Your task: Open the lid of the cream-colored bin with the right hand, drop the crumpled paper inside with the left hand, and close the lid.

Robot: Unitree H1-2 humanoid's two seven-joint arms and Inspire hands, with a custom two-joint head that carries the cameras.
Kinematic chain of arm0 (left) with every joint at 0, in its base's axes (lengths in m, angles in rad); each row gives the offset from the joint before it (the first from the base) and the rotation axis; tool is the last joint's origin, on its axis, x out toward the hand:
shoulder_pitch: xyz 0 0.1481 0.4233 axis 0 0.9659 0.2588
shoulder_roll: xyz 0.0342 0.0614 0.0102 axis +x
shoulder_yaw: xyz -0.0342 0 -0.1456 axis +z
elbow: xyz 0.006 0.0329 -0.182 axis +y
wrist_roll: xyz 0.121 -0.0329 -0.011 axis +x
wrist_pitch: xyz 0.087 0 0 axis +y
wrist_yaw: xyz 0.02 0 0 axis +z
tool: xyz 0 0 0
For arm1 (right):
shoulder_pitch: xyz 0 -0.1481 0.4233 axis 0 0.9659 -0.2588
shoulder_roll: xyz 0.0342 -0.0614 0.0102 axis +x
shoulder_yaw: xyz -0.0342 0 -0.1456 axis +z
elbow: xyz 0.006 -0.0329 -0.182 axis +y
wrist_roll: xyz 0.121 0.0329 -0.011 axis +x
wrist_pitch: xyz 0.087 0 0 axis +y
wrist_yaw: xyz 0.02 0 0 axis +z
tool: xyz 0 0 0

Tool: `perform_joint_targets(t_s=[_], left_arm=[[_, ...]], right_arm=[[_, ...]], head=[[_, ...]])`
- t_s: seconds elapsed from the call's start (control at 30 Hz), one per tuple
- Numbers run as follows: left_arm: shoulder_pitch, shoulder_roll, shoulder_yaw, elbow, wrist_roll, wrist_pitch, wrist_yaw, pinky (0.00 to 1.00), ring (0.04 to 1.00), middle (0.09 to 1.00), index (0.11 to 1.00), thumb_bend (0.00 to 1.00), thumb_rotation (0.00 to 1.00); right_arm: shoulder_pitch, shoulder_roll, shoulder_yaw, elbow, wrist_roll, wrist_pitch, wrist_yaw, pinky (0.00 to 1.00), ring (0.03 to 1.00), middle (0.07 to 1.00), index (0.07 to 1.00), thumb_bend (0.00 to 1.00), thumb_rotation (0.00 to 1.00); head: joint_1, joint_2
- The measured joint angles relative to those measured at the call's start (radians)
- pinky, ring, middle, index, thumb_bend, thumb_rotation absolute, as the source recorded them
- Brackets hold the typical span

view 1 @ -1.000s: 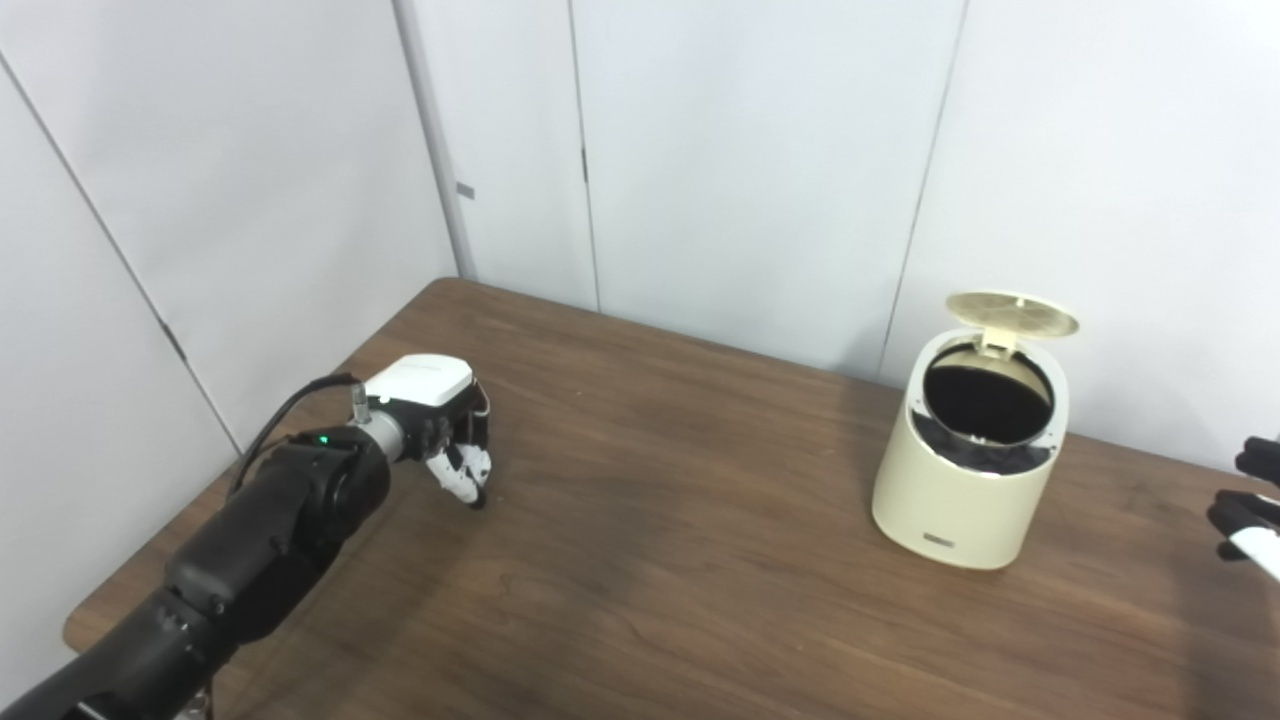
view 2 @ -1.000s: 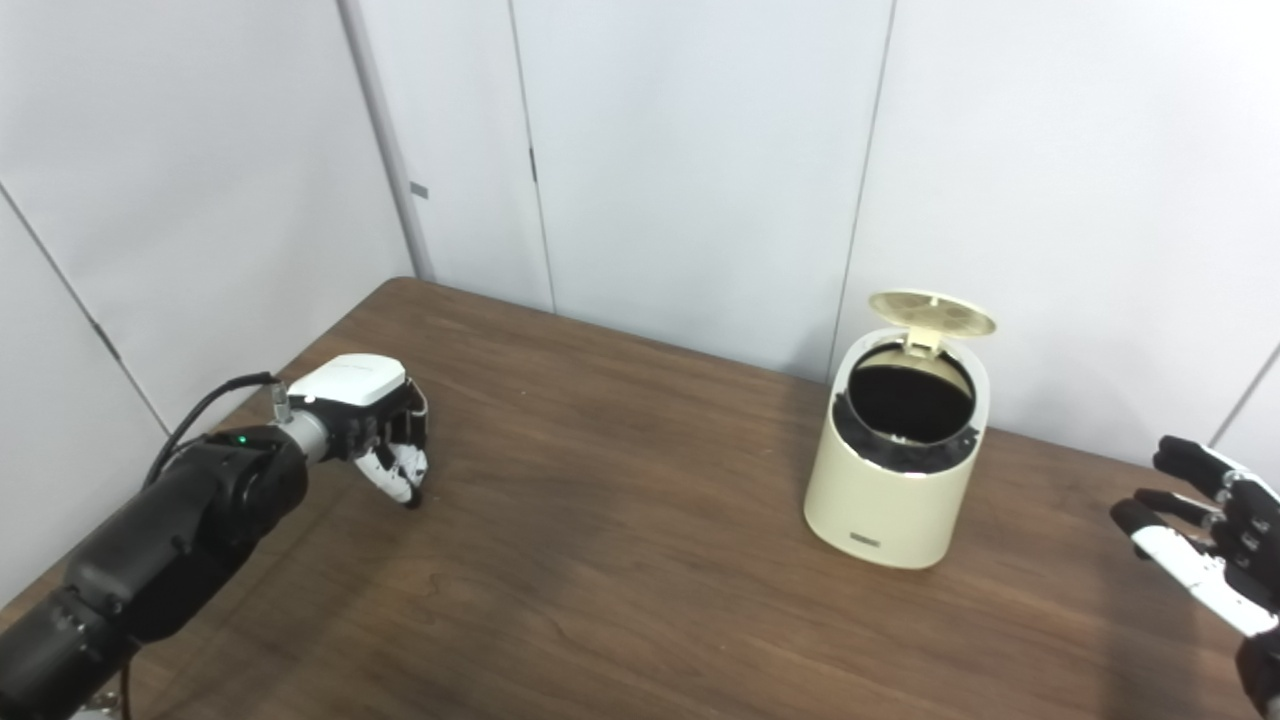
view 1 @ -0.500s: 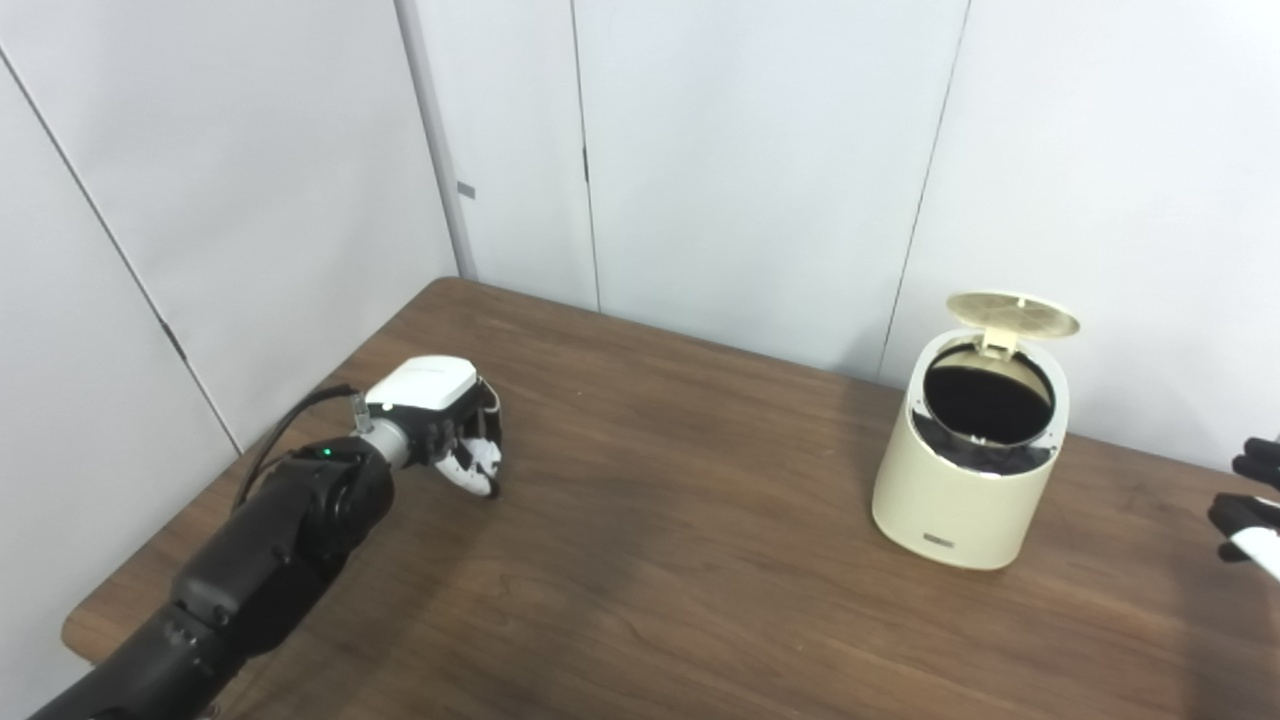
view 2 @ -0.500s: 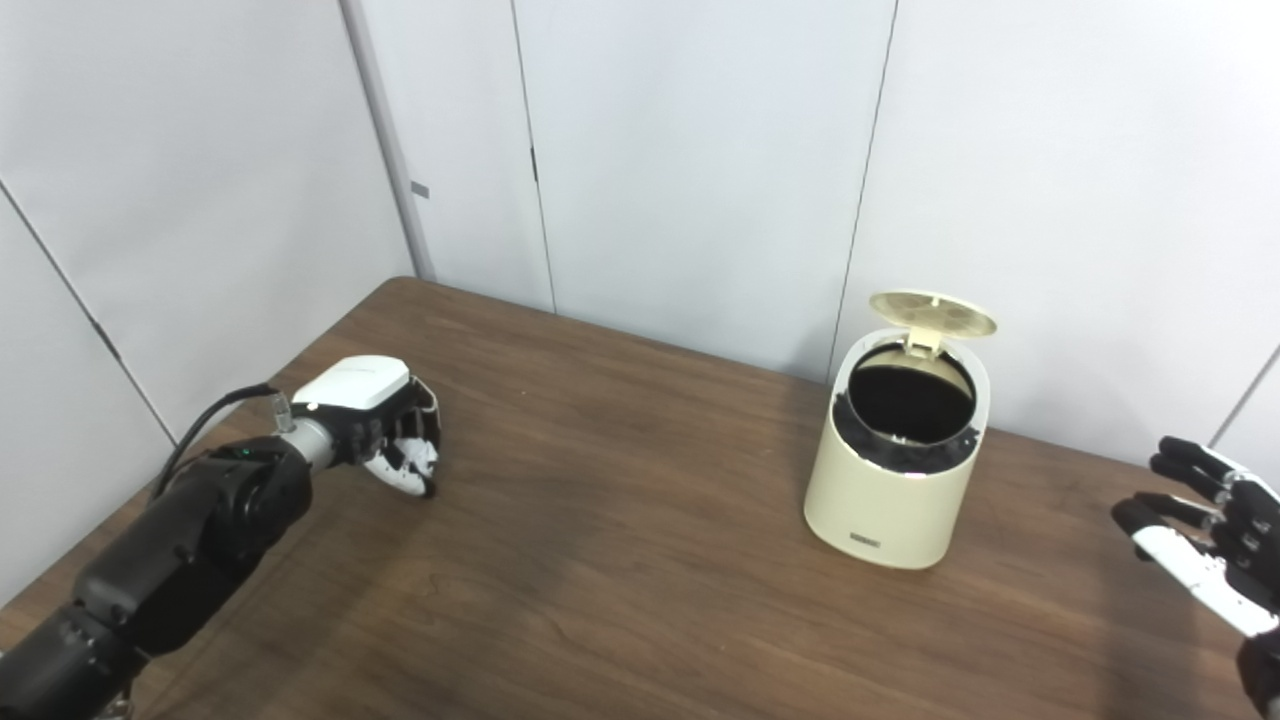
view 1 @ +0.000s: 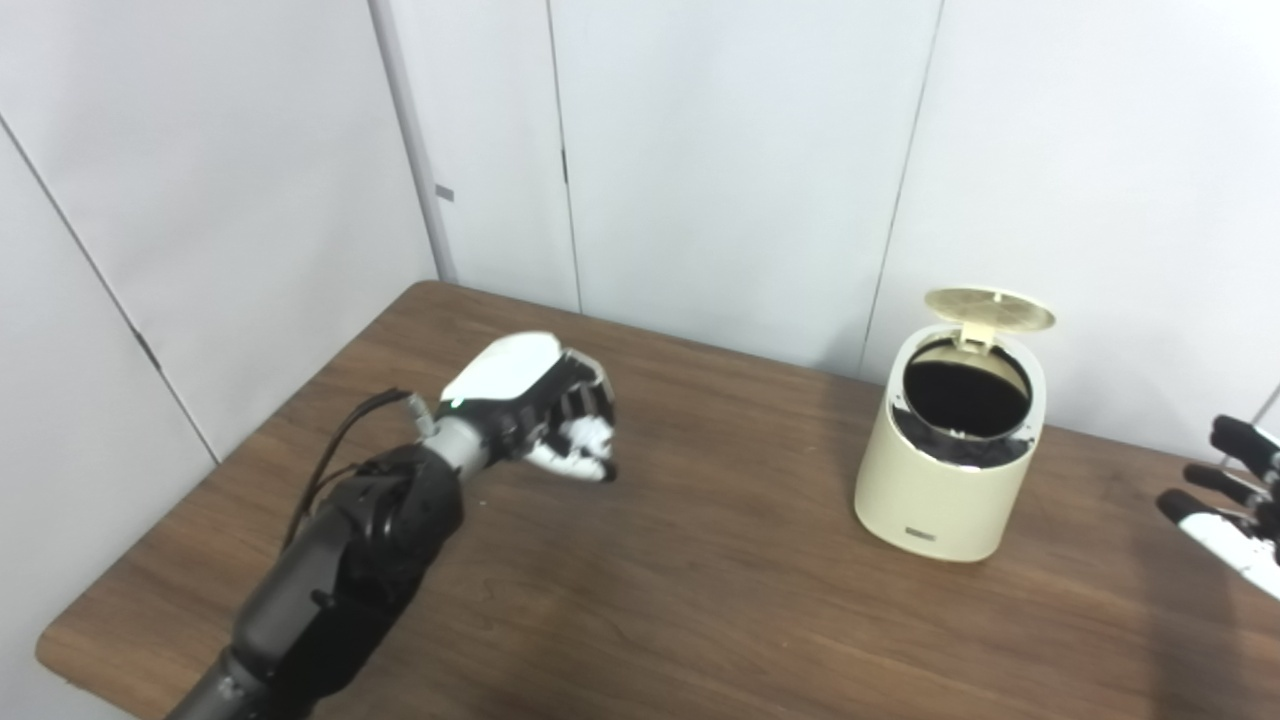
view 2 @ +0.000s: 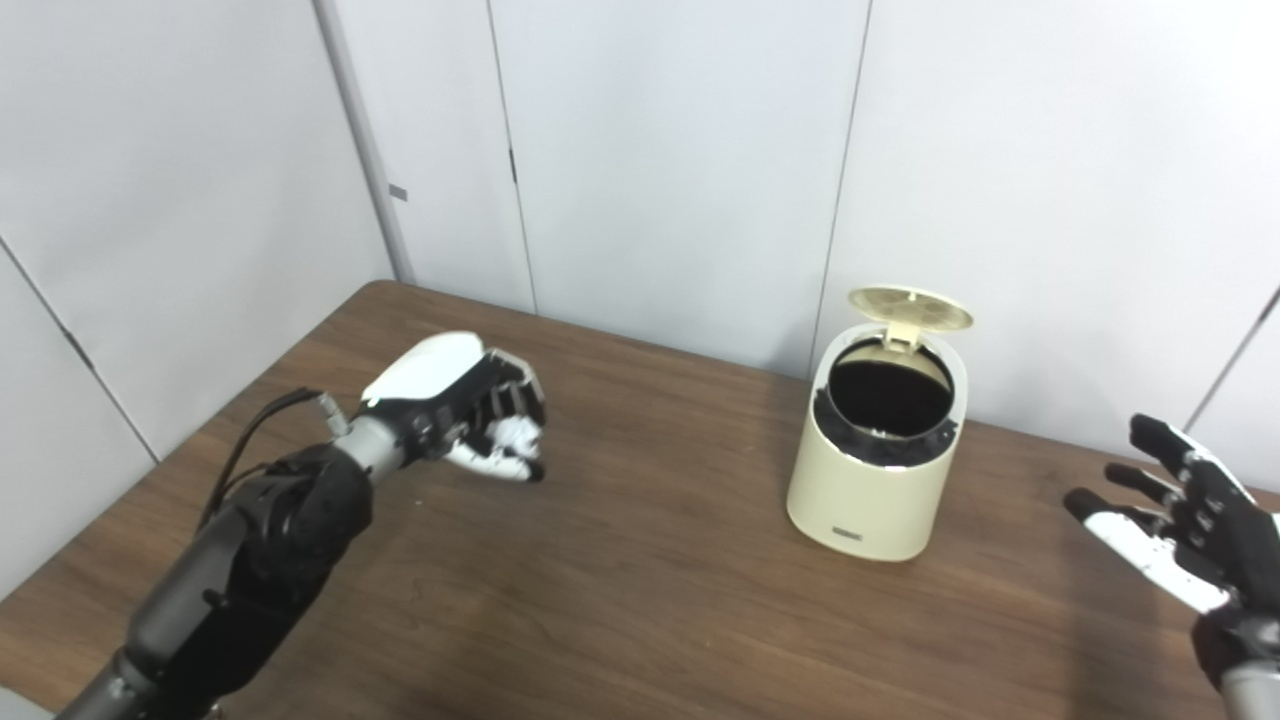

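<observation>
The cream-colored bin stands on the right part of the wooden table, its round lid tipped up and back, the dark inside open. My left hand is raised above the table's left part, well left of the bin, fingers curled shut around something white, apparently the crumpled paper, mostly hidden by the fingers. My right hand is open and empty, fingers spread, to the right of the bin and apart from it.
White wall panels stand close behind the table and the bin. The table's left edge runs along the left wall. Bare wood lies between my left hand and the bin.
My left hand has risen off the table and moved right toward the bin, now shut. The camera has shifted slightly. The right hand shows more and has barely moved.
</observation>
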Motion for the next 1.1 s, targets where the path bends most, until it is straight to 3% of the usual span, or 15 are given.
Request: perform_joint_targets(t_s=[0.23, 0.3, 0.43, 0.57, 0.7, 0.83, 1.1], left_arm=[[-0.047, -0.079, -0.003, -0.003, -0.010, 0.010, -0.001, 0.37, 0.420, 0.470, 0.510, 0.50, 0.00], [-0.053, -0.108, -0.004, -0.005, -0.009, 0.010, 0.004, 0.37, 0.422, 0.470, 0.513, 0.50, 0.00], [-0.067, -0.163, -0.013, -0.006, -0.008, 0.010, 0.013, 0.36, 0.416, 0.472, 0.523, 0.50, 0.00], [-0.098, -0.209, -0.020, -0.006, -0.009, 0.003, 0.036, 0.36, 0.416, 0.477, 0.522, 0.50, 0.00], [-0.125, -0.226, -0.030, 0.004, -0.028, -0.006, 0.037, 0.36, 0.409, 0.474, 0.529, 0.50, 0.00], [-0.162, -0.251, -0.060, 0.028, -0.040, -0.020, 0.038, 0.35, 0.405, 0.475, 0.529, 0.50, 0.00], [-0.222, -0.293, -0.069, 0.092, -0.071, -0.039, 0.047, 0.36, 0.423, 0.477, 0.507, 0.50, 0.00]], right_arm=[[0.000, 0.004, 0.005, 0.000, -0.015, -0.002, -0.005, 0.67, 0.807, 0.896, 0.871, 0.63, 0.31], [0.000, 0.008, 0.010, 0.000, -0.020, -0.002, -0.007, 0.77, 0.826, 0.897, 0.880, 0.59, 0.27], [0.000, 0.010, 0.029, 0.000, -0.065, -0.003, -0.020, 0.81, 0.842, 0.893, 0.882, 0.59, 0.26], [0.000, 0.011, 0.037, 0.005, -0.082, -0.023, -0.025, 0.80, 0.848, 0.897, 0.886, 0.58, 0.24], [-0.001, 0.010, 0.041, 0.040, -0.090, -0.058, -0.027, 0.76, 0.838, 0.904, 0.887, 0.63, 0.31], [-0.001, 0.019, 0.050, 0.058, -0.097, -0.077, -0.032, 0.74, 0.831, 0.901, 0.882, 0.66, 0.35], [-0.001, 0.042, 0.056, 0.061, -0.102, -0.087, -0.039, 0.71, 0.826, 0.905, 0.888, 0.66, 0.34]], head=[[-0.043, 0.006], [-0.072, 0.008], [-0.112, 0.011], [-0.144, 0.012], [-0.222, 0.014], [-0.250, 0.014], [-0.311, 0.014]])
